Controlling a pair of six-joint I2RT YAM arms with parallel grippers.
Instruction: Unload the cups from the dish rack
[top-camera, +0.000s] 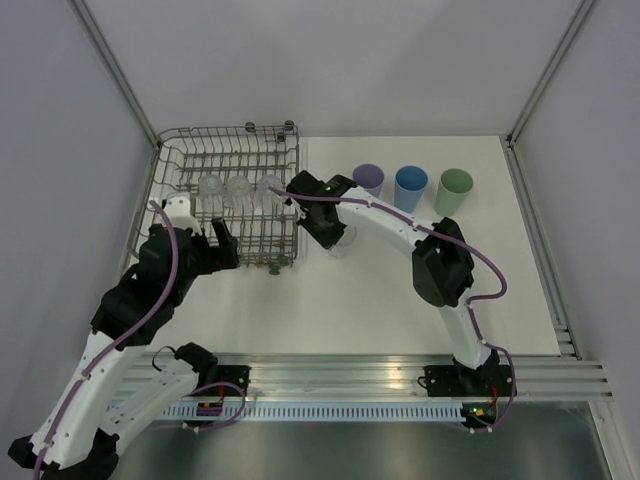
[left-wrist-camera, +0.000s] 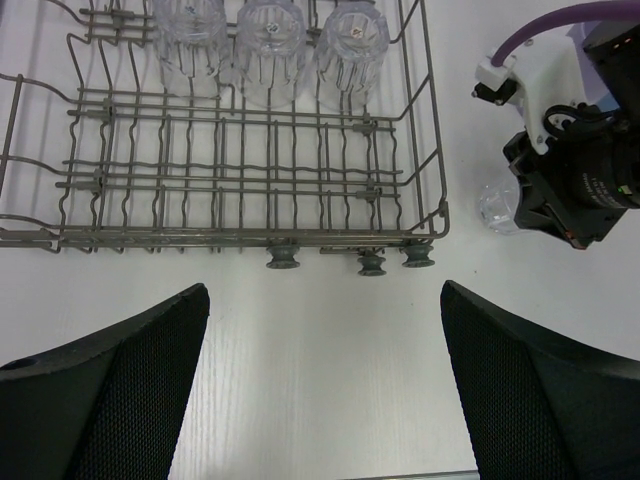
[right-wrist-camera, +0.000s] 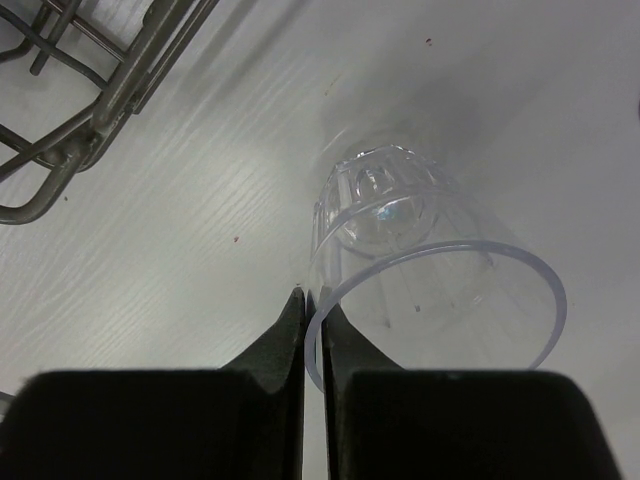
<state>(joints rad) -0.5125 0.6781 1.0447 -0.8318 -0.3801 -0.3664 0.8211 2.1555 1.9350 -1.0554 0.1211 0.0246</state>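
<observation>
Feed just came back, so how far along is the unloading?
Done: lilac cup, blue cup, green cup stand on the table. In hand: right tool pinches one clear cup by its rim, beside the dish rack. Remaining: three clear cups inside it.

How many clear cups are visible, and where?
4. Three clear cups sit side by side around the rack's middle; the fourth cup is beside it, rim pinched by the right fingers. None seems hidden.

The dish rack is made of matt grey metal wire. The clear cup is seen as glossy transparent plastic, faceted at its base. The table is finished white, faintly grained.
</observation>
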